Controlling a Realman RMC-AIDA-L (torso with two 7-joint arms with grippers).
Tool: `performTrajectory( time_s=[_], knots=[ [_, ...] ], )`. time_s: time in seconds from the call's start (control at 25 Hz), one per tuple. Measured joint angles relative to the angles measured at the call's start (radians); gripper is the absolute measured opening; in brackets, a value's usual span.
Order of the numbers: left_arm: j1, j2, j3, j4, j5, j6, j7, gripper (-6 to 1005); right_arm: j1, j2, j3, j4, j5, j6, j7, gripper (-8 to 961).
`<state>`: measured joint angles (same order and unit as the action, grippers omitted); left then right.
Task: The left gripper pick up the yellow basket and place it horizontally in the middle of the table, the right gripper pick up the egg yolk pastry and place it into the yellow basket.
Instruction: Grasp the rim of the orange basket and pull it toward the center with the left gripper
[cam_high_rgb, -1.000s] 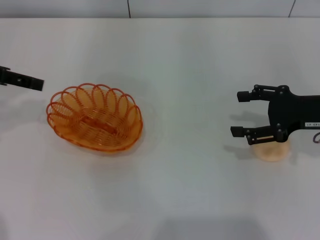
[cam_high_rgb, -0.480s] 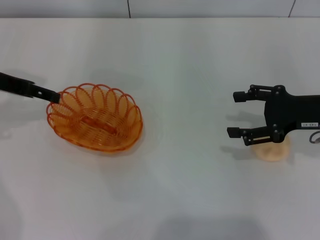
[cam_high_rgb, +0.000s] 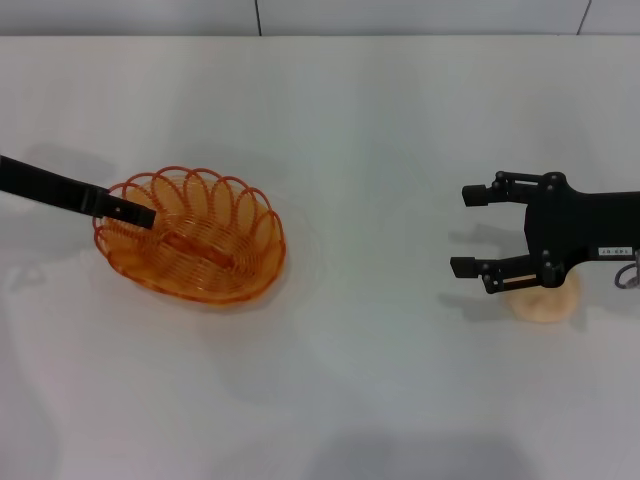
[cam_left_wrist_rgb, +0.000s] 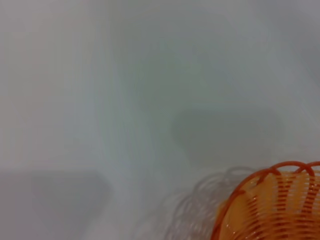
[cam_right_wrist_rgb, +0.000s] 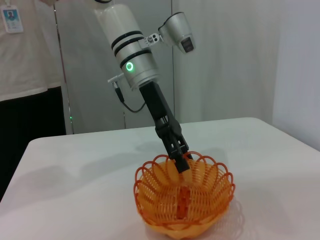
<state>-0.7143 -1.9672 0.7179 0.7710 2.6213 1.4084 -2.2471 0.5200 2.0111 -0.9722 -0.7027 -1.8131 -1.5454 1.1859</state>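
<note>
**White table, two pincers at work**

White table (cam_high_rgb: 350, 130) runs back to grey wall panels; a person stands behind it in my right wrist view. Yellow basket (cam_high_rgb: 190, 236), looped amber wire, sits upright under my left gripper (cam_high_rgb: 128, 212), whose tip reaches over its rim; finger state: cannot tell. My right gripper (cam_high_rgb: 472, 230) hangs open, empty, the pale egg yolk pastry (cam_high_rgb: 545, 300) just beneath its wrist.

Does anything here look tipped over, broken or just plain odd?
Nothing stands out. The yellow basket sits upright and whole on the table, the left gripper at its rim. The egg yolk pastry lies intact below the open right gripper.
</note>
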Motion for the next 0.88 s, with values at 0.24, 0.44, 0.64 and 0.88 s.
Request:
performTrajectory(
  time_s=[0.24, 0.44, 0.64, 0.88],
  knots=[
    [-0.002, -0.013, 0.018, -0.017, 0.001, -0.022, 0.001, 798, -0.003, 0.0, 0.0, 0.002, 0.0, -0.001, -0.001, 872],
    [-0.001, -0.015, 0.02, -0.018, 0.0, -0.027, 0.001, 690, -0.006, 0.0, 0.0, 0.002, 0.0, -0.001, -0.001, 872],
    [0.001, -0.018, 0.027, -0.016, -0.002, -0.028, 0.001, 441, -0.006, 0.0, 0.0, 0.002, 0.0, -0.001, -0.002, 872],
    [0.004, -0.018, 0.029, -0.014, -0.004, -0.028, 0.001, 217, -0.006, 0.001, 0.0, 0.002, 0.0, -0.001, -0.002, 872]
  ],
)
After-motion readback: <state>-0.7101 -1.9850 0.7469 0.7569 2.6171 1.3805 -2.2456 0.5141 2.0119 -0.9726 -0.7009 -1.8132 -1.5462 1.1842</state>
